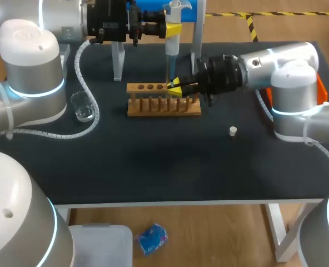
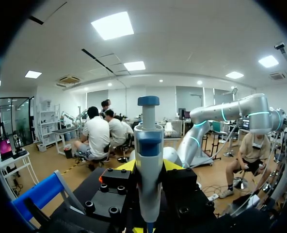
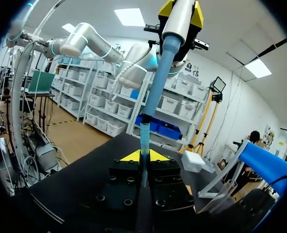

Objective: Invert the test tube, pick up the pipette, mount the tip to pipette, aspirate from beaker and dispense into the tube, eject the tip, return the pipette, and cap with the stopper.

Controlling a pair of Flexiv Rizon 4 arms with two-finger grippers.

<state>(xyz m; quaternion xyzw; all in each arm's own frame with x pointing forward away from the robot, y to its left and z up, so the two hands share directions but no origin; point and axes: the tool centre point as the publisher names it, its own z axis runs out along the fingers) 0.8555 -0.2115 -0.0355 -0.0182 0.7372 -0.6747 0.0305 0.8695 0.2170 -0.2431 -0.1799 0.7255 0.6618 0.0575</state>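
Right of the rack (image 1: 163, 107), the stopper (image 1: 233, 130) lies loose on the tabletop (image 1: 153, 167). Over the rack's right half the pipette tip (image 3: 144, 141) is clamped upright in the right hand (image 1: 176, 87). Above the rack the stiff pipette (image 1: 172, 41) is gripped round its barrel by the left hand (image 1: 173, 29).

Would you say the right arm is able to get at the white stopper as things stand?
Probably not yet: the stopper lies unobstructed nearby, but the right gripper is shut on the pipette tip.
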